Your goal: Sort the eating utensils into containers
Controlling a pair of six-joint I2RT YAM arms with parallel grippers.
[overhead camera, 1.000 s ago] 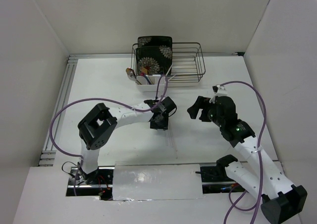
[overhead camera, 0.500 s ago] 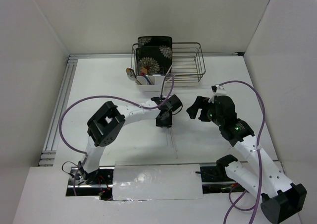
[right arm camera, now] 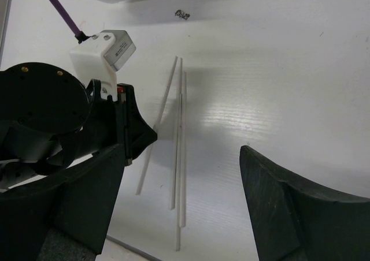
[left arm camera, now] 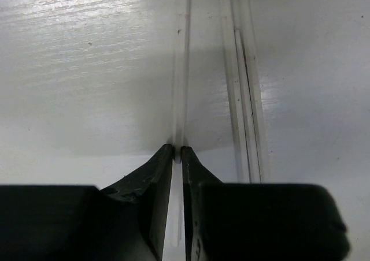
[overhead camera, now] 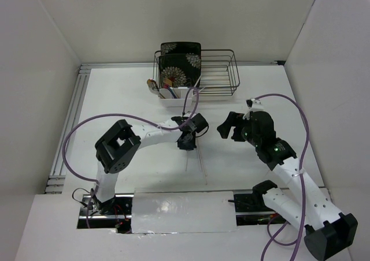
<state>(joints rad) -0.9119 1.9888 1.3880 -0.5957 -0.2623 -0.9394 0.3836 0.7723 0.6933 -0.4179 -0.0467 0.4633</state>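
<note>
- At the middle of the surface (overhead camera: 115,99), the left gripper (left arm camera: 178,152) is pinched shut on a single pale chopstick (left arm camera: 181,70). The likeliest failure is that this thin, smooth stick slips or swivels between the fingertips once it is carried.
- The hold looks off-centre in the right wrist view: more of the chopstick reaches out past the fingertips than behind them. I judge the long end could droop or swing as the arm turns.
- The other chopsticks (left arm camera: 243,99) lie just beside the held one, nearly parallel to it. A low or sideways move could drag or scatter them, which would make the later pickups harder.
- The white caddy (overhead camera: 173,102) stands at the far side, against the dark wire rack (overhead camera: 222,76), and already has utensils in it. A tilted chopstick could catch on its rim or on those handles and fall outside.
- The right gripper (overhead camera: 230,128) hangs with its jaws wide apart, holding nothing, near the left one. A broad swing of either arm risks contact.
- The held chopstick runs straight out ahead of the left fingertips. Whether its far end has lifted off the surface, I cannot tell.
</note>
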